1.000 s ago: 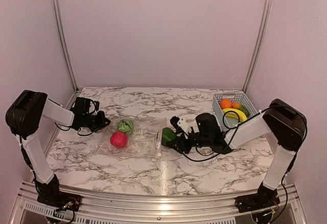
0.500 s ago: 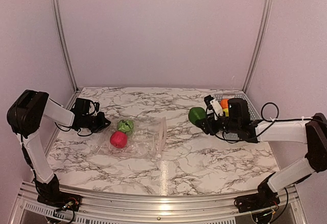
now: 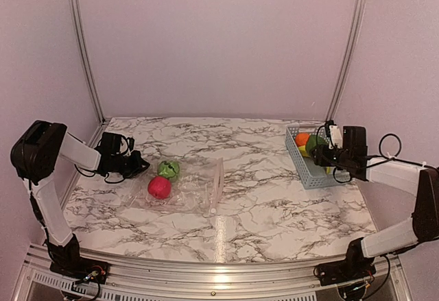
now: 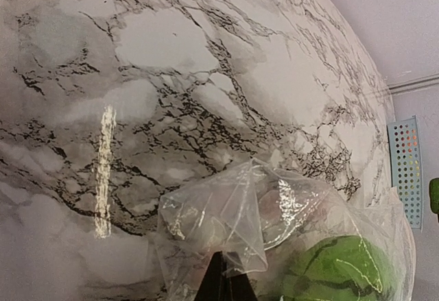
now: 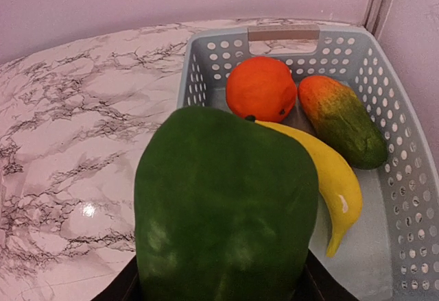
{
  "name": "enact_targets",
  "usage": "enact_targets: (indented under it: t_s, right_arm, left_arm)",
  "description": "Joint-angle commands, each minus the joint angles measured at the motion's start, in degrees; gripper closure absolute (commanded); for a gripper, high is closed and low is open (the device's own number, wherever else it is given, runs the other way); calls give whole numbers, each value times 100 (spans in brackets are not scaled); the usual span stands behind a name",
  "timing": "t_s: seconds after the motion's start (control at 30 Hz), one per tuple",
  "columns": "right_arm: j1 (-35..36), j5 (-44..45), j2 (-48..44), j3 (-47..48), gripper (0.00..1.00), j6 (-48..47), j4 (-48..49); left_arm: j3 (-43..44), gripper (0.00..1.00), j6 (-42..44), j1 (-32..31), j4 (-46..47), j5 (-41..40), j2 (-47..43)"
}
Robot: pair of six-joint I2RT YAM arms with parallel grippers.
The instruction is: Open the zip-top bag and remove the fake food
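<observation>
The bag (image 3: 195,186) is clamped in the left pincer (image 4: 226,282); a green pepper (image 5: 223,205), in the right pincer (image 3: 318,148), above the basket (image 5: 400,151).

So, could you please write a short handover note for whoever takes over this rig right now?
Left gripper: shut on a corner of the zip-top bag.
Right gripper: shut on the green pepper, held over the basket, not yet released.
Done: orange, banana and orange-green piece lie in the basket.
Left: release the pepper, then fetch the red-pink piece and green round piece from the bag, whose right-hand mouth looks open.
</observation>
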Motion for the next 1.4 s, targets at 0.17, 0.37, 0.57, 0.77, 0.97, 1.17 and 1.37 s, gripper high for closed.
enact_targets:
  t_s: [0.17, 0.37, 0.57, 0.77, 0.97, 1.17, 1.37]
  right_arm:
    - [-188, 47, 324, -98, 41, 186, -98]
    - [-181, -96, 355, -36, 28, 186, -59]
    - [-150, -471, 188, -17, 27, 124, 33]
    - [421, -949, -19, -8, 32, -96, 424]
    - [1385, -1220, 263, 8, 35, -497, 989]
    - [2353, -1296, 792, 133, 38, -1167, 1422]
    - [2855, -1356, 1413, 283, 42, -1591, 1881]
  left_arm:
    - [59, 100, -19, 35, 90, 82, 143]
    - [40, 100, -10, 41, 66, 82, 93]
    - [46, 100, 2, 33, 38, 90, 45]
    - [39, 100, 10, 41, 21, 128, 38]
    - [27, 100, 7, 37, 15, 157, 50]
    - [35, 100, 9, 40, 66, 217, 112]
    - [80, 100, 73, 33, 38, 379, 177]
